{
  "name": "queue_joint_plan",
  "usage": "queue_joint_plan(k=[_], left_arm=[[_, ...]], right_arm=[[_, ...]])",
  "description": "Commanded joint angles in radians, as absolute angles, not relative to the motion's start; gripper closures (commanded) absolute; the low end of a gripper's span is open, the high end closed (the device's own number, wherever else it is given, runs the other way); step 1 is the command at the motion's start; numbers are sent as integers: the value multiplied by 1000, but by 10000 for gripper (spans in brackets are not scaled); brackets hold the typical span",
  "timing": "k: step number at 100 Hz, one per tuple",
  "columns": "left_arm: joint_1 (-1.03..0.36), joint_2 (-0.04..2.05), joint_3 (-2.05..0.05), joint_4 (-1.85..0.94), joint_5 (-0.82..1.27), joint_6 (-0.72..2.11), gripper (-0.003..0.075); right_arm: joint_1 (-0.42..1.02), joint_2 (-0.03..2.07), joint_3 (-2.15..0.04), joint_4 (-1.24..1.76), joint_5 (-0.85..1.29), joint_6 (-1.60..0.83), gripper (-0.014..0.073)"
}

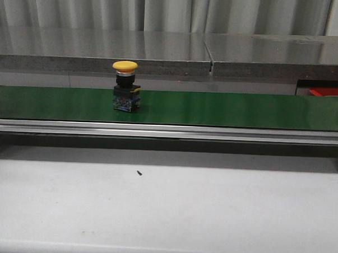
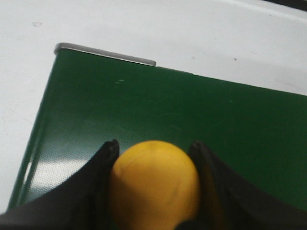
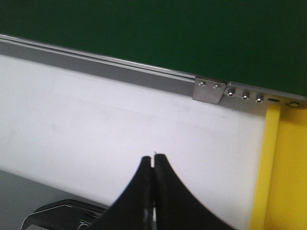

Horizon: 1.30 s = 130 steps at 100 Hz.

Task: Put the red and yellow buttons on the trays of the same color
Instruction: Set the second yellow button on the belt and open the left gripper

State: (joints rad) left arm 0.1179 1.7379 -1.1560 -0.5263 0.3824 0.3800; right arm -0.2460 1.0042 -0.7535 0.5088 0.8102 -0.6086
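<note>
left tool (image 2: 156,189) grips a yellow button (image 2: 154,184), its base hidden; right tool (image 3: 153,167) pinched together, empty.

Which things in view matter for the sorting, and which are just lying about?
Job:
- belt button, yellow, on the belt
- held button, yellow, in the left hand
- yellow tray
- red tray, probably

Lying about:
- dark speck on the table

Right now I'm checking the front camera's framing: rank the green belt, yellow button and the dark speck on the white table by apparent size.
1. green belt
2. yellow button
3. dark speck
</note>
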Motion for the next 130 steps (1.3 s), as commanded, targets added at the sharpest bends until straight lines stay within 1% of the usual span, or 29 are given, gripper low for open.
queue_joint_plan(k=[1,6,13,17,18,20,23,24,25,27,28,32,37,39,43,53,60,85,97,121,130], left_arm=[[115,1693,-1169,-535,337,379,698],[115,1693,-1169,-535,339,379,655],[115,1693,-1169,-533,339,383,556],[115,1693,-1169,-533,339,385,470],[115,1691,-1169,-533,339,385,438],[115,1691,-1169,-533,339,385,403],[115,1688,-1169,-533,339,388,310],[115,1688,-1169,-533,336,388,290],[115,1686,-1169,-533,336,389,252],[115,1684,-1169,-533,331,389,215],[115,1683,-1169,-533,328,389,178],[115,1672,-1171,-533,321,389,86],[115,1655,-1171,-533,305,391,17],[115,1647,-1171,-533,298,393,6],[115,1631,-1171,-533,288,393,11],[115,1576,-1171,-533,280,397,60],[115,1528,-1171,-533,298,403,78],[105,1301,-1145,-533,398,433,81],[64,1156,-1057,-533,387,454,81],[-40,863,-796,-526,369,474,82],[-59,771,-704,-526,365,474,108]], right_arm=[[-243,985,-779,541,772,-615,662],[-243,985,-779,541,772,-615,662],[-243,985,-779,541,772,-615,662],[-243,985,-779,541,772,-615,662],[-243,985,-779,541,772,-615,662],[-243,985,-779,541,772,-615,662],[-243,985,-779,541,772,-615,662],[-243,985,-779,541,772,-615,662],[-243,985,-779,541,772,-615,662],[-243,985,-779,541,772,-615,662],[-243,985,-779,541,772,-615,662],[-243,985,-779,541,772,-615,662],[-243,985,-779,542,773,-615,662],[-243,985,-779,542,773,-615,662],[-243,985,-779,542,773,-615,662],[-243,985,-779,543,775,-615,662],[-243,985,-779,543,775,-615,662],[-243,985,-779,544,776,-615,662],[-243,985,-779,544,777,-615,662],[-243,985,-779,573,780,-615,662],[-243,985,-779,573,780,-615,661]])
